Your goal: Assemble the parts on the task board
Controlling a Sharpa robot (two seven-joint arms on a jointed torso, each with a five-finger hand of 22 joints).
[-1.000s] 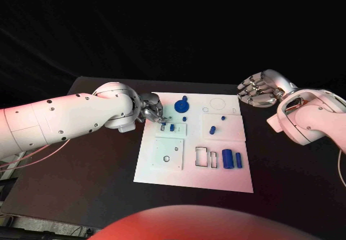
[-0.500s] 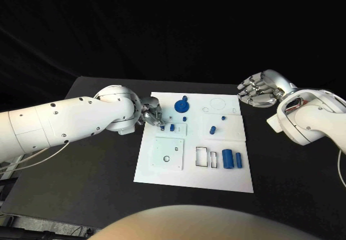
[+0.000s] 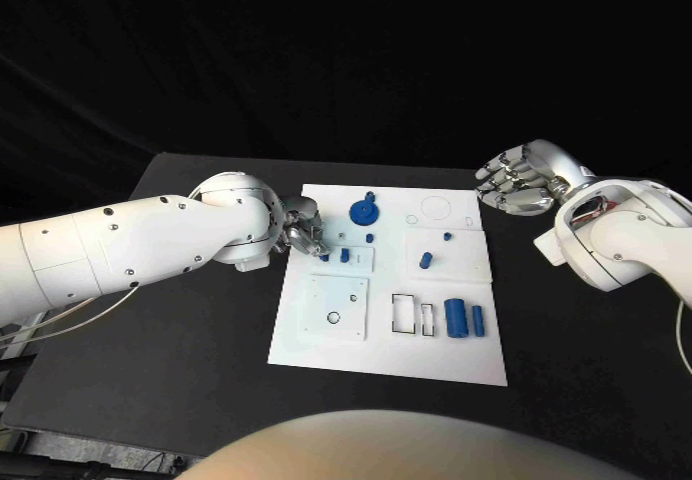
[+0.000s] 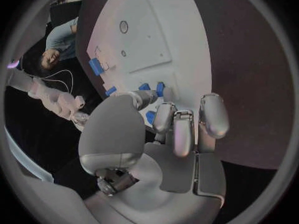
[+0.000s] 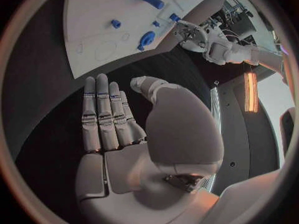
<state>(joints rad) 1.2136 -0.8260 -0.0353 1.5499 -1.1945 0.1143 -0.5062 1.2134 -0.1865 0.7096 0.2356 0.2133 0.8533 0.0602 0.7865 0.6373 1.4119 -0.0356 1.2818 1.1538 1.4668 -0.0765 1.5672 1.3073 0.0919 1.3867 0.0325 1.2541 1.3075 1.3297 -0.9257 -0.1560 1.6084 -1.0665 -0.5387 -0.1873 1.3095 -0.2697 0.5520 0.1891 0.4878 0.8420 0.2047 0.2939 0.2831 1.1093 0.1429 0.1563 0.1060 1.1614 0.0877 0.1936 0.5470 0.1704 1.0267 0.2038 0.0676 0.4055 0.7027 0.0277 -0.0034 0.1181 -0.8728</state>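
Change: almost nothing has moved in the last half second; over the full second the left hand point(image 3: 306, 232) has settled slightly nearer along the board's left edge, and the right hand is where it was.
Left hand: at the far-left part of the white board point(image 3: 346, 352), fingertips down beside two small blue pegs point(image 3: 343, 255) in an oblong inset plate. In the wrist view its fingers point(image 4: 163, 115) curl toward those pegs; whether one is pinched I cannot tell.
Right hand: hovering point(image 3: 515, 180) off the board's far-right corner, above the black table point(image 3: 188, 390), fingers straight and together, holding nothing.
Other parts: round blue disc point(image 3: 364, 212) at the far edge; a slanted blue peg point(image 3: 426, 260) mid-board; two blue bars point(image 3: 464, 318) standing side by side right of the empty rectangular slots point(image 3: 414, 314).
Step in hand: probably seating or adjusting a peg in the inset plate.
Doing it well: keep the peg upright over its hole, press straight down, and keep the other fingers off the neighbouring peg.
Risk: a tilted peg may jam or tip over.
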